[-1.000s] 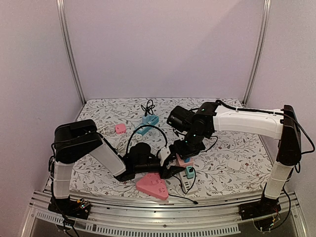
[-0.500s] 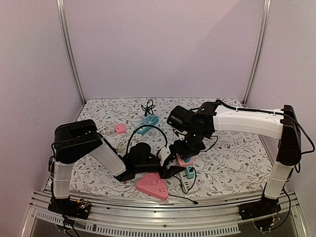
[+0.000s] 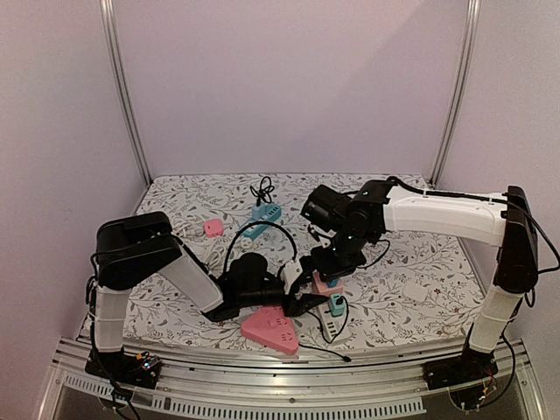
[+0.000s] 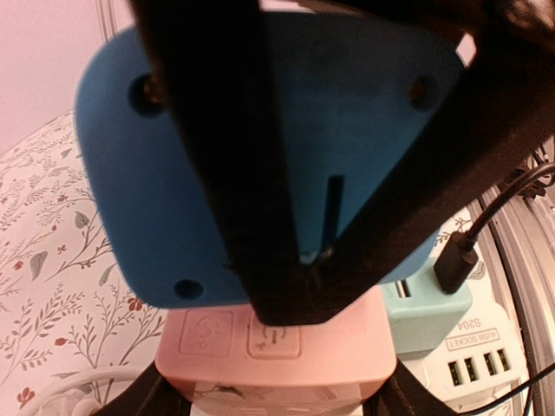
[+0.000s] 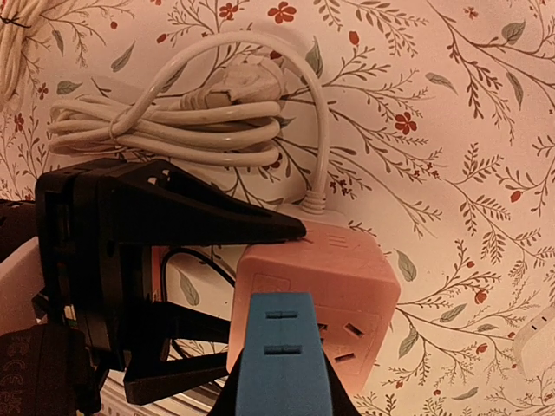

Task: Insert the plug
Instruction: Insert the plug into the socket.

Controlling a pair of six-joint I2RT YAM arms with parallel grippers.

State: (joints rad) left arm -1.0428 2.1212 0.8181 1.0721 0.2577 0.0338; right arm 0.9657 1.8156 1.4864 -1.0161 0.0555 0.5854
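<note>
Left wrist: blue plug point(image 4: 130, 199) hangs right over the pink socket cube point(image 4: 277, 347), right tool point(image 4: 299, 286) clamped on it. Prongs hidden, so alignment unknown. Left tool point(image 4: 277, 403) clamped on the cube's sides.
Right wrist: plug is at the cube's slotted face, not seated I'd say. Risk: prongs miss the slots, and the push jams or tips the cube out of the left grip. White cable coil point(image 5: 173, 130) just beside it could drag.
Top: floral cloth on the bench point(image 3: 192, 206), so the cube may rock. Plain pale walls point(image 3: 289, 87), metal corner posts point(image 3: 122, 87).

Floral table point(image 3: 420, 289): pink socket cube point(image 3: 328, 285) centre, pink triangular strip point(image 3: 269, 330) near edge, blue strip point(image 3: 265, 214) rear
</note>
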